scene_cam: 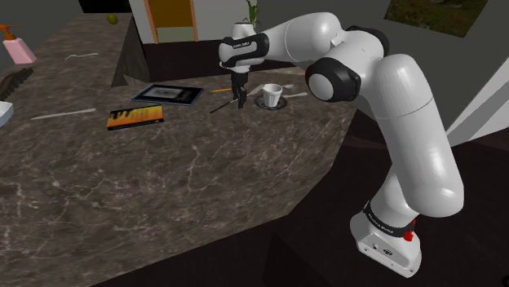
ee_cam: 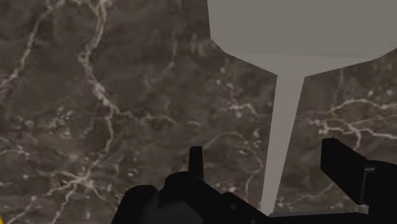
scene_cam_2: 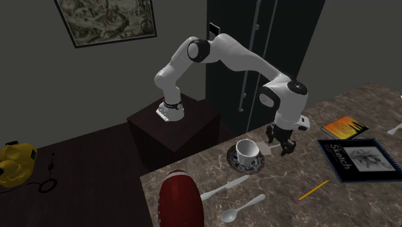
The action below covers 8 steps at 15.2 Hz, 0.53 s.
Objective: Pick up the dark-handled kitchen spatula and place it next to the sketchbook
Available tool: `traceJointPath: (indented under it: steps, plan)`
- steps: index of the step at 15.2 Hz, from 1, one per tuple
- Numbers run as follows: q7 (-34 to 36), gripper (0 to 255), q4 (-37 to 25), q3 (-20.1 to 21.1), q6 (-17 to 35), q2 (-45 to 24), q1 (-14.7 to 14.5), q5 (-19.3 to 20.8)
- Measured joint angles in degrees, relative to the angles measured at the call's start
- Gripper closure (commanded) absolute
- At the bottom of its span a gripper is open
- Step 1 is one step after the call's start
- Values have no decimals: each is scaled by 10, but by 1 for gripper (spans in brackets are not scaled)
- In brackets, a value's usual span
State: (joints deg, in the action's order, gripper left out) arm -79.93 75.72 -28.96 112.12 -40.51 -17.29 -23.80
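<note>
End effector (ee_cam: pixel 265 154) astride grey spatula (ee_cam: pixel 284 95), cup (scene_cam_2: pixel 247 152) and pencil (scene_cam_2: pixel 314 189) nearby.

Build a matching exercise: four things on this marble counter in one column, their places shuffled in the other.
1 white cup
2 yellow pencil
3 dark-covered sketchbook
4 dark red oval ball

A next to the orange-and-black book
B on the patterned saucer
C beside the silver knife
D between the silver spoon and the sketchbook

Pairs: 1-B, 2-D, 3-A, 4-C
</note>
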Motion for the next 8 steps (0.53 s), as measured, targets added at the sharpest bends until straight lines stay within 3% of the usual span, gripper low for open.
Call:
traceJointPath:
  steps: [3,8]
  plan:
    - [1,0,-2,1,0,-3,0,0]
    - [9,0,-38,-6,-51,15,5,10]
